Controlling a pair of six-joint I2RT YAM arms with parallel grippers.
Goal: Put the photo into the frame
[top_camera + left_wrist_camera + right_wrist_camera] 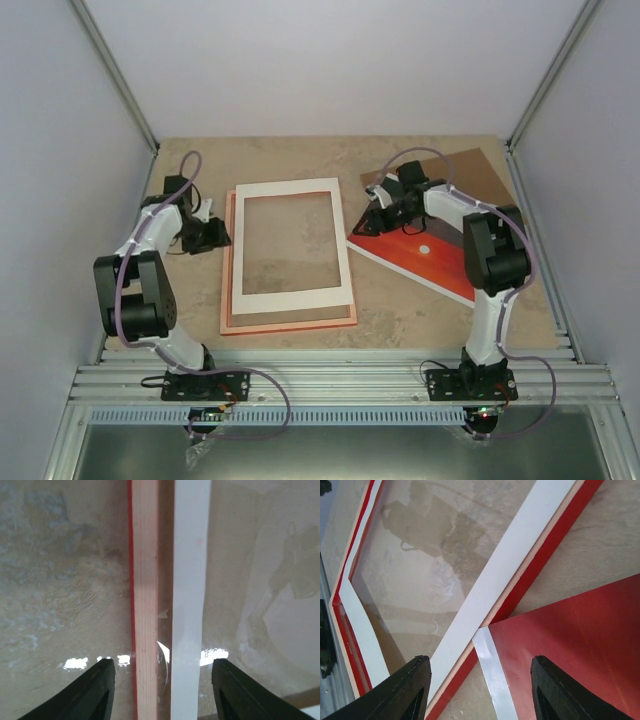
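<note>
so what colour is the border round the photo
White, edging the red-orange photo; clearest in the right wrist view.

The worktop is mottled beige and tan, like stone, with paler grey patches. At the centre of the top view the frame shows pale orange-pink, and the wrist views show a bright red edge on it. A plain white mat lies on it. At right, the photo is red-orange with a small white dot and a white border along its lower edge. The backing board at upper right is flat brown. Both arms are white and black, with purple cables. The left gripper and right gripper have black fingers. The surrounding walls are pale lavender-grey.
</note>
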